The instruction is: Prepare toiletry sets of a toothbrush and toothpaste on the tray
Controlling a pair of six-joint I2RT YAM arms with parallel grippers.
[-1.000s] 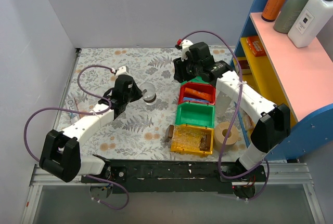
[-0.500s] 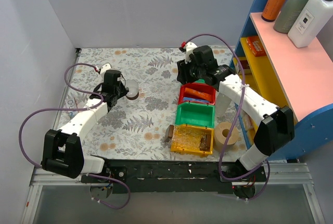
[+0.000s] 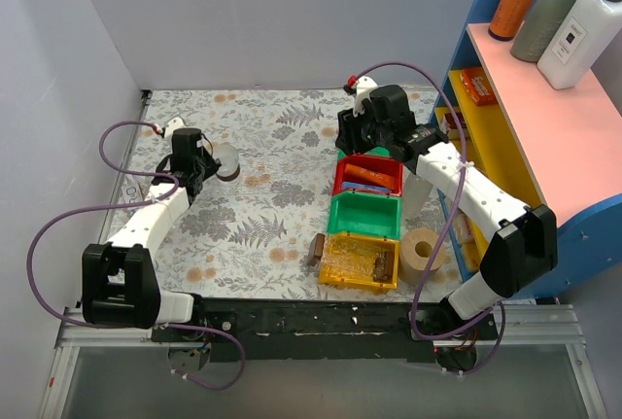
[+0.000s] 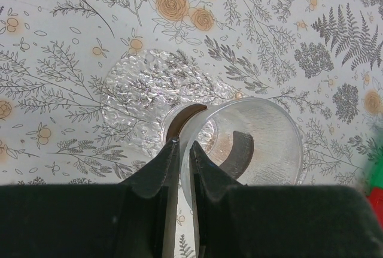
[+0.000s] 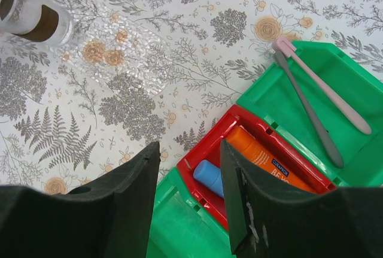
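Observation:
The blue toothpaste (image 5: 209, 177) lies in the red bin (image 5: 197, 150) beside an orange tube (image 5: 269, 161). My right gripper (image 5: 188, 144) hangs open well above that bin's far left corner, with nothing between its fingers; from above, the right gripper (image 3: 362, 137) is at the far end of the red bin (image 3: 367, 176). A pink toothbrush (image 5: 323, 81) and a grey toothbrush (image 5: 305, 108) lie in a green bin (image 5: 359, 90). The clear tray (image 3: 319, 245) with brown end pieces rests on the yellow bin (image 3: 335, 278). My left gripper (image 4: 184, 143) is shut on the wall of a clear cup (image 4: 257, 132) held off the table at the far left.
A second green bin (image 3: 364, 213) sits between the red and yellow ones. A tape roll (image 3: 423, 249) stands right of the yellow bin. The blue and pink shelf (image 3: 544, 108) with bottles rises on the right. Walls close the left and back.
My left arm has carried the clear cup to the left and farther back. My right gripper has drifted slightly right and back above the red bin, still open.

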